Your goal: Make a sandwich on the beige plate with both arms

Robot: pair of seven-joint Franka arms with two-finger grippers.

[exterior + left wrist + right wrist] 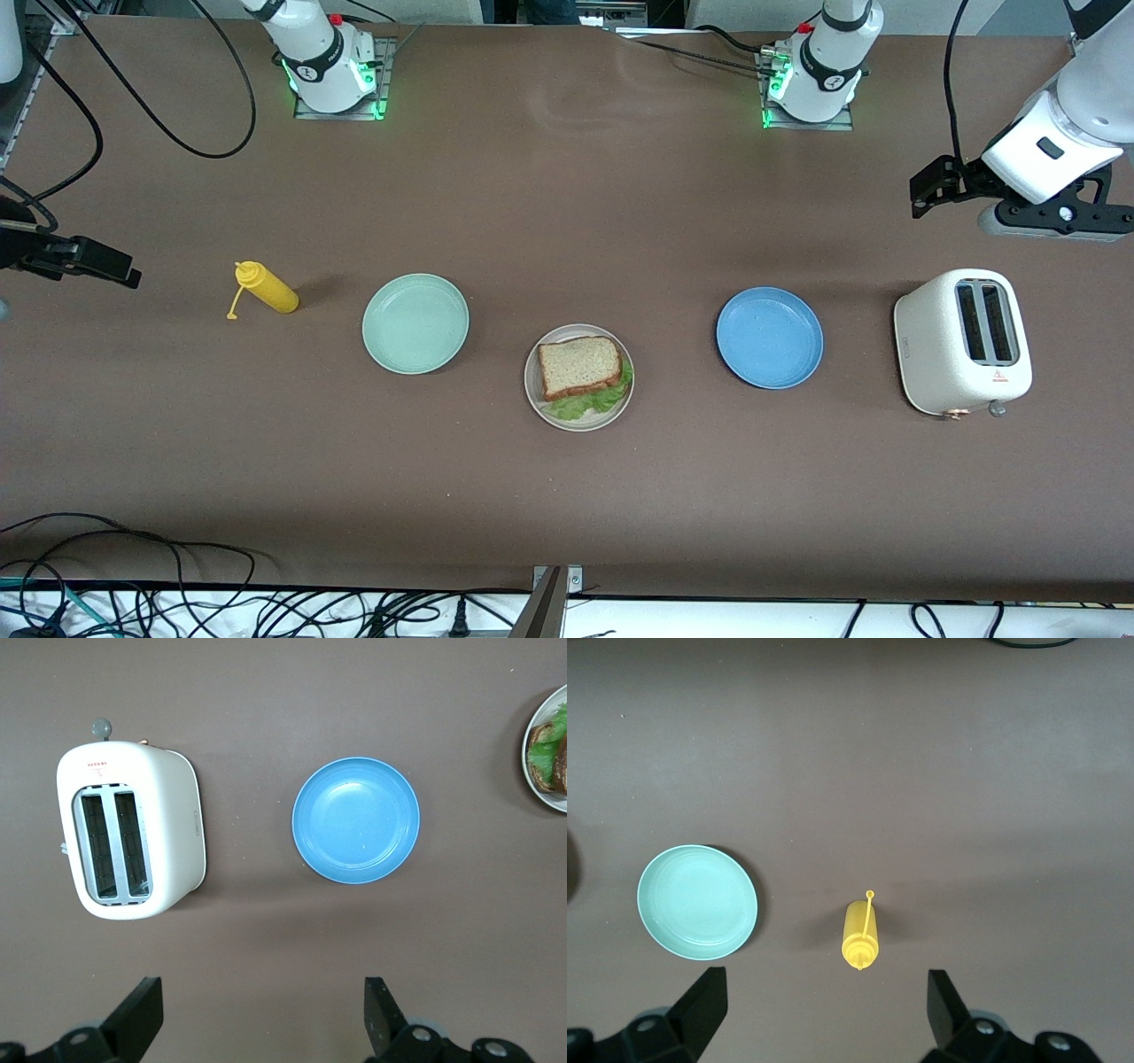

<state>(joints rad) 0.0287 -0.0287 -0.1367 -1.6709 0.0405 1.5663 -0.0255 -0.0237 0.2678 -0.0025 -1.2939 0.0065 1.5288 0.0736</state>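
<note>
My right gripper [120, 270] hangs over the desk [567, 496] at the right arm's end, jaws released and holding nothing, near the yellow mustard bottle [266, 288] that stands upright with its cap dangling by a strap. Next along sits the mint-green plate [415, 322], bare. At the middle of the row, a little nearer the front camera than its neighbours, rests the beige plate [578, 416] carrying the sandwich [580, 367]: brown bread on top, ruffled lettuce showing at the lower edge, a second slice just visible beneath. Then comes the blue plate [769, 338], also bare, and the white toaster [963, 341] standing upright with both slots empty, toward the left arm's end. My left gripper [926, 190] hovers over the desk just above the toaster in the front view, jaws released and empty too. To my eye the sandwich looks assembled and the work is essentially done, so the step in hand is simply to stay clear. Doing that well means keeping both arms high and wide of the beige plate, jaws loose, and making no sweep across the stack that might nudge the top slice askew.
</note>
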